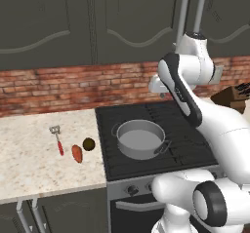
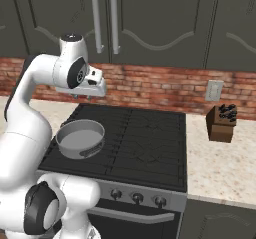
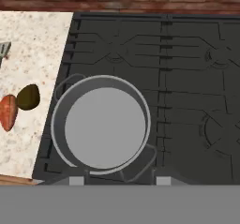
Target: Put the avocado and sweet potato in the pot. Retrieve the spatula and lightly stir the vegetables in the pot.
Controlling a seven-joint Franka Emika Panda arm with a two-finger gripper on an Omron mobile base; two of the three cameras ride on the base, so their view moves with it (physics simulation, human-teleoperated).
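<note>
Spatula [image 3: 3, 50] cut by hand view's left edge; gripper [image 1: 157, 87] partly behind arm, jaws unclear.

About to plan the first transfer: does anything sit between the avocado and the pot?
Nothing visible does. The small dark olive avocado lies on the speckled counter, with bare counter and stove grate leading to the round grey metal pot, which is empty.

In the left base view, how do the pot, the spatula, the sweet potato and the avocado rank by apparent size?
1. pot
2. spatula, longest of the small ones but thin
3. sweet potato
4. avocado, close to the sweet potato
</note>
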